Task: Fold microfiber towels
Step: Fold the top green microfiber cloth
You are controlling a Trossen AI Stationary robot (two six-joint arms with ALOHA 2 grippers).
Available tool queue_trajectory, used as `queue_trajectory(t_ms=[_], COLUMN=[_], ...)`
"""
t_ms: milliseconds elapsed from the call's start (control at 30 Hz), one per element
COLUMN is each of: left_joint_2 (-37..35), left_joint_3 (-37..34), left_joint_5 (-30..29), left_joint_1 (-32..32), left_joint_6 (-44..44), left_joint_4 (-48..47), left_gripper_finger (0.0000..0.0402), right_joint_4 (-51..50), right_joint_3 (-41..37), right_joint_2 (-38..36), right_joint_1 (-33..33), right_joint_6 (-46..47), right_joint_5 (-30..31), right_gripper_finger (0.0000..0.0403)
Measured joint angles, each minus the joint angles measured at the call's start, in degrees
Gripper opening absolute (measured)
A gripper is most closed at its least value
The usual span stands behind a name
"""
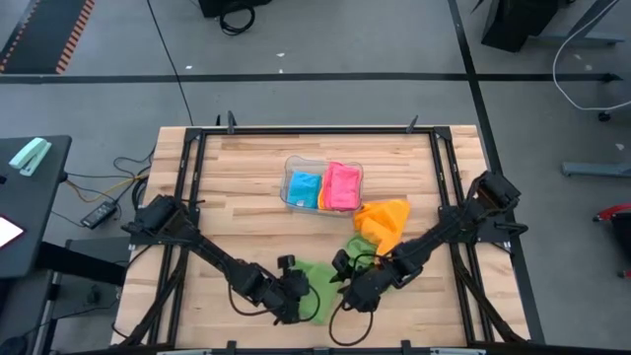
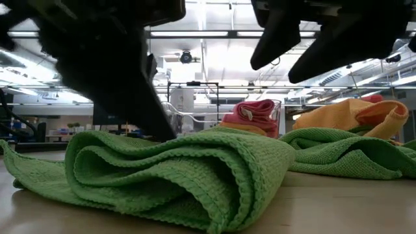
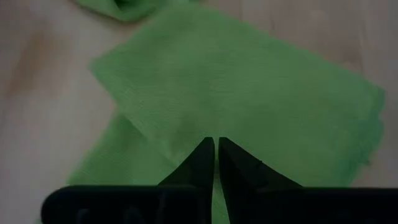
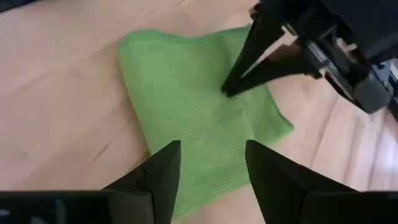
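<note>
A folded green microfiber towel (image 1: 320, 293) lies flat on the table near its front edge, between my two grippers. In the low view its rolled fold (image 2: 195, 172) faces the camera. My left gripper (image 3: 216, 146) is shut, its tips down on the towel's top (image 4: 227, 90). Over the towel's edge on the side of the right arm, my right gripper (image 4: 211, 168) stands open with nothing between its fingers. A second green towel (image 1: 360, 247) and an orange one (image 1: 385, 222) lie crumpled farther back. My left gripper sets its shut fingertips (image 4: 231, 86) on the upper layer of the folded green towel, near its middle (image 4: 217, 102). The fingers slant down from the table's left. The towel lies flat on the table. Whether any cloth is caught between the tips, I cannot tell.
A clear plastic tray (image 1: 292, 163) at the table's middle back holds a folded blue towel (image 1: 304, 187) and a pink one (image 1: 341, 185). Bare wood lies left of the tray and along the table's left half.
</note>
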Motion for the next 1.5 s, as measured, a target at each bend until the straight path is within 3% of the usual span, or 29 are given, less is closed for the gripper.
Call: queue_trajectory(t_ms=[167, 367, 967, 1200, 1500], left_joint_2=[0.1, 0.1, -0.4, -0.8, -0.8], left_joint_3=[0.0, 0.0, 0.1, 0.2, 0.2], left_joint_5=[5.3, 7.4, 10.1, 10.4, 10.3], left_joint_1=[-0.5, -2.1, -2.8, -2.7, -2.4], left_joint_6=[0.0, 0.0, 0.1, 7.7, 3.0], left_joint_4=[0.4, 1.1, 1.9, 2.1, 3.1], left_gripper_finger=[0.0032, 0.004, 0.0034, 0.0037, 0.0029], right_joint_4=[-0.3, 3.9, 5.8, 5.8, 5.9], right_joint_3=[0.0, 0.1, 2.1, 2.1, 2.1], right_joint_2=[1.9, 7.2, 8.2, 8.2, 8.2], right_joint_1=[1.0, 1.7, 1.9, 1.8, 0.4], right_joint_6=[1.5, 1.1, 0.4, 0.4, 1.3], right_joint_5=[1.2, 2.3, 3.0, 6.0, 6.3], right_gripper_finger=[0.0189, 0.0189, 0.0191, 0.02, 0.02])
